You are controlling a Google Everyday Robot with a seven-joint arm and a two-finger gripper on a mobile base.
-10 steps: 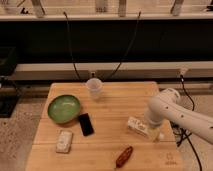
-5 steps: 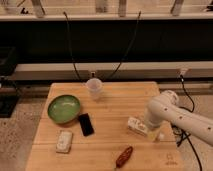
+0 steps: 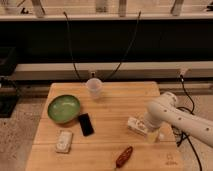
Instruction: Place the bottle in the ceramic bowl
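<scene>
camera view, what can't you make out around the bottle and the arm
- Gripper: low at the right side of the table, by the bottle. The white arm covers it in the camera view, so its grip cannot be told.
- Bottle: its middle is partly hidden behind the arm, and the label is too small to read.
- Arm: cut off by the right edge.

The gripper [image 3: 148, 131] has moved lower, and is now at the right end of the bottle [image 3: 134, 123].

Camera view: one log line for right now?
gripper: down at small white plastic bottle, right side of wooden table | bottle: lying on table | green glazed ceramic bowl: left side, empty
</scene>
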